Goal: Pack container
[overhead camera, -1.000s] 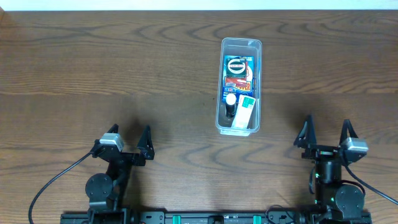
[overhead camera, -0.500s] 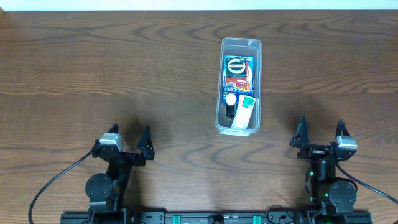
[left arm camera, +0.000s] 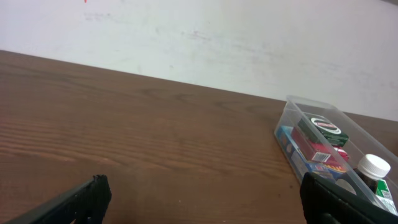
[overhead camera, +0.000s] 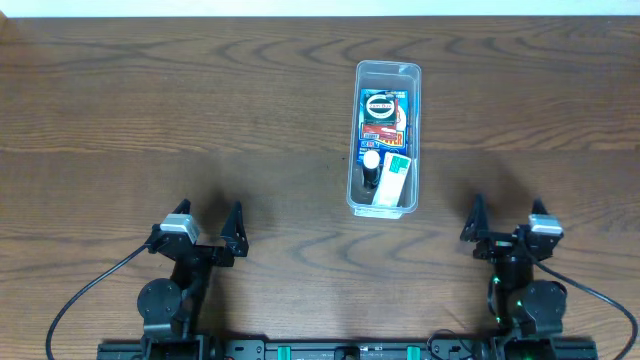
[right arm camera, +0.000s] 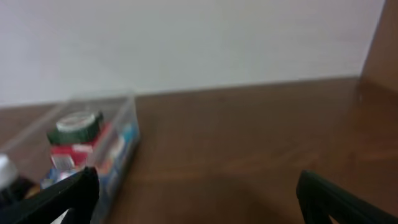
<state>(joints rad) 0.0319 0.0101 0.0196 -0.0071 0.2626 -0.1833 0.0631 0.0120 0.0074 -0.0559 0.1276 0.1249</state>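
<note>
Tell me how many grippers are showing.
2. The left gripper sits open at the table's near left; the right gripper sits open at its near right. Neither holds anything.

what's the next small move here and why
Probably just settle both arms at rest: the container already holds the small packs and the white-capped bottle, and the left claw and right claw stand open, holding nothing.

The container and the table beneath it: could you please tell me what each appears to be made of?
The container looks like clear, glossy plastic: its walls are see-through, with rounded, moulded corners. The table shows dark brown wood grain with a matte look; solid wood or laminate, I cannot tell.
</note>
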